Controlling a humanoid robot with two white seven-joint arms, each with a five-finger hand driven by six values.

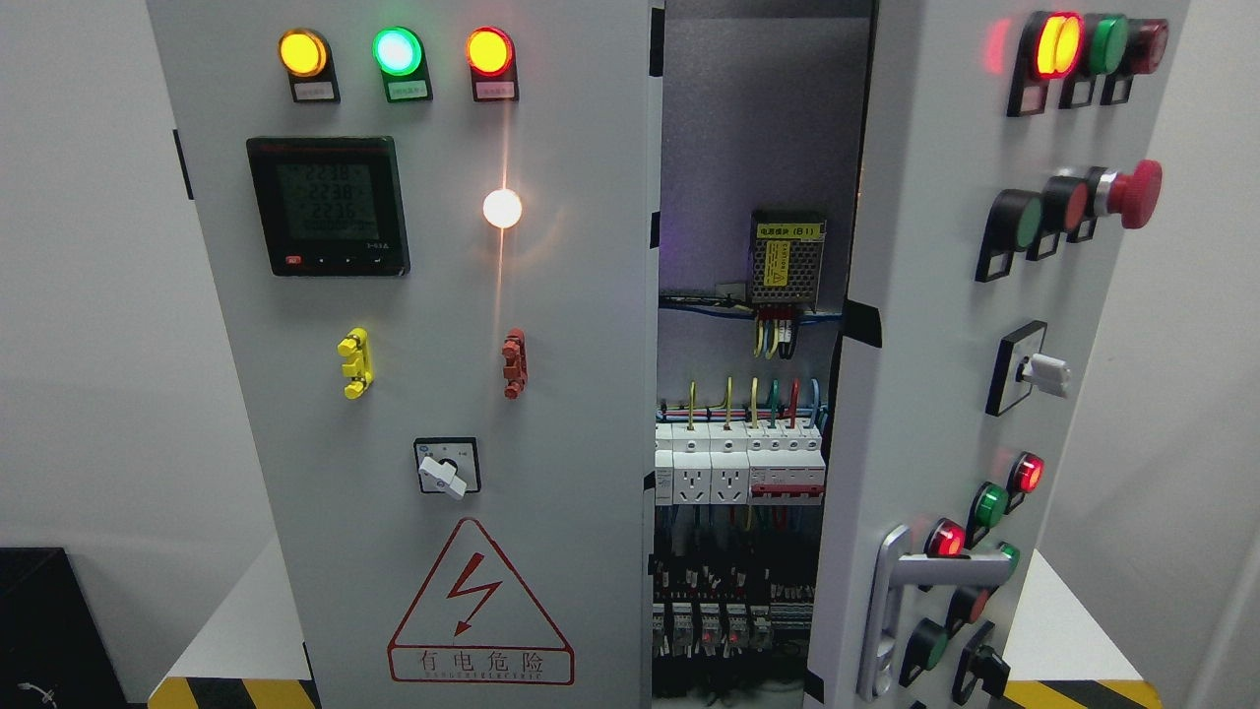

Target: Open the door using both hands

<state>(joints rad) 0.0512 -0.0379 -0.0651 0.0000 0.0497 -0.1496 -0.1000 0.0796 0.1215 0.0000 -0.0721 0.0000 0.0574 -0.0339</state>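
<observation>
Grey cabinet's right door (945,394) ajar on a white platform (231,630), white walls (89,295) behind.

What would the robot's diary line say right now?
right door: swung partly open | left door: shut | breakers showing in gap | hands: not in view

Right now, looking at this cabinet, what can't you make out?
- Robot hands: neither shows in the head view.
- Lamp labels: print too small to read.
- Lower wiring: dark, partly behind the right door.
</observation>
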